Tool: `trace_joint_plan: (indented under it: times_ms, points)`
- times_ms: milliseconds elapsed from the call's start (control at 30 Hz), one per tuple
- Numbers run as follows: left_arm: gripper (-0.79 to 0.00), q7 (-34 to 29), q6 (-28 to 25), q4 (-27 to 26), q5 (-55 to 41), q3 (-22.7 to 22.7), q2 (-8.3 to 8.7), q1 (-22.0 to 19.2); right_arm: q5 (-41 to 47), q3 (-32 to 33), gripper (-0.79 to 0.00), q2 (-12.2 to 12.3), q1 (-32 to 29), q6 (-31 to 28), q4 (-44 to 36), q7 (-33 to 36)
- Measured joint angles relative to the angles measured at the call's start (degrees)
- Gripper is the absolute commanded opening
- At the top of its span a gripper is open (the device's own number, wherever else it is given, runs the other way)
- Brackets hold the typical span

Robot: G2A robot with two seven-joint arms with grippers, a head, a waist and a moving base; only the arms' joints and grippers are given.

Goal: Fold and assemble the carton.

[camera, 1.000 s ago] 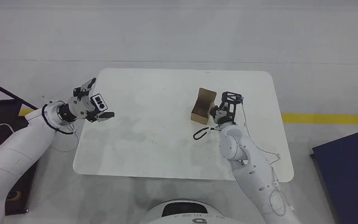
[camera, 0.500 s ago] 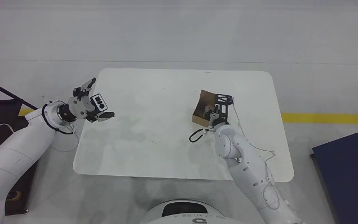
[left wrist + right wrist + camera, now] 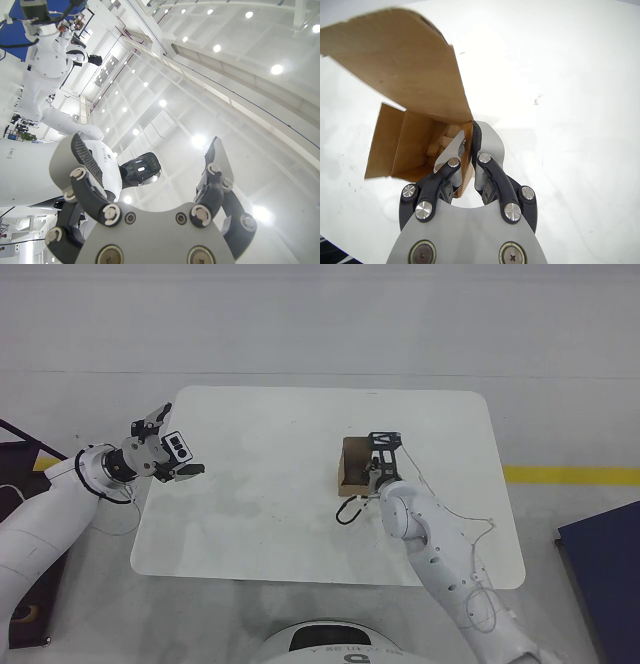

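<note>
Your left end effector (image 3: 160, 447) sits at the left edge of the bench (image 3: 280, 514), well apart from the work. In its wrist view it points up at the ceiling, with its fingers (image 3: 85, 155) spread wide and nothing between them. Judging by that, it has no part in the fold at this moment.

The carton (image 3: 352, 464) stands on the bench right of the middle, with its mouth facing up. It already has the shape of a box. The right wrist view shows side walls raised and meeting at corners, and some folded cardboard lies at the bottom, though you cannot tell whether those pieces are locked in place. One broad flap (image 3: 402, 67) rises above the far wall and leans back away from the opening.

Your right end effector (image 3: 471, 131) is at the carton's right-hand wall. It is pinched narrow on the wall's top edge, with one finger inside the box and the other outside.

I'd put you past the halfway mark, since the body is formed and standing. What looks to be left is bringing the tall flap down over the mouth and tucking it in. The free end effector would probably have to steady the box for that. Whether any small side tabs also need folding cannot be seen from here.
</note>
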Motion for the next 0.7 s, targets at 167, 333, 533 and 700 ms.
trace_joint_plan:
  times_ms: [167, 333, 533, 700]
  points:
    - [0.000, 0.0, 0.0, 0.0, 0.0, 0.0, 0.00, 0.0, -1.6, -0.2, -0.705, 0.1, 0.4, -0.4, -0.5, 4.1]
    - [0.000, 0.0, 0.0, 0.0, 0.0, 0.0, 0.00, 0.0, -3.3, -0.4, -0.745, 0.1, 0.3, -0.8, -1.3, 5.9]
    - [0.000, 0.0, 0.0, 0.0, 0.0, 0.0, 0.00, 0.0, -3.7, 0.3, -0.785, 0.2, -0.1, -1.6, -2.1, 8.2]
    - [0.000, 0.0, 0.0, 0.0, 0.0, 0.0, 0.00, 0.0, -2.8, 1.2, -0.785, 0.3, -0.7, -2.7, -4.3, 8.9]
